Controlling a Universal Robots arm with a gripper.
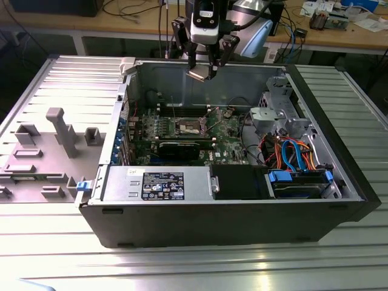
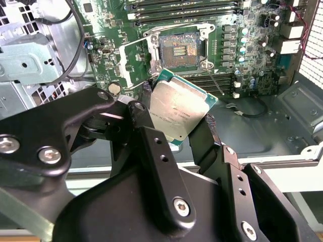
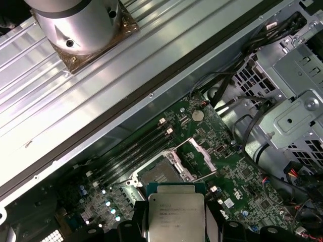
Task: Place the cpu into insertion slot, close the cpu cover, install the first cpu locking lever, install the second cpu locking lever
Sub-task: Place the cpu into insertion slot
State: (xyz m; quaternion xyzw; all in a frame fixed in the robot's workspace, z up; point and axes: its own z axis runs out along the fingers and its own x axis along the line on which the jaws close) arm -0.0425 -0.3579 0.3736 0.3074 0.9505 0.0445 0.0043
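In the second wrist view the gripper (image 2: pixel 171 120) pinches the cpu (image 2: pixel 177 107) by its edges above the motherboard (image 2: pixel 103 73), the insertion slot (image 2: pixel 180 50) bare, the cpu cover (image 2: pixel 123 60) open.

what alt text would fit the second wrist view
The gripper holds the cpu, silver top showing, above the green motherboard. Beyond it the insertion slot sits empty, with the cpu cover swung open beside it.

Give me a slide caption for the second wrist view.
Gripper holds the cpu clear of the uncovered insertion slot on the motherboard.
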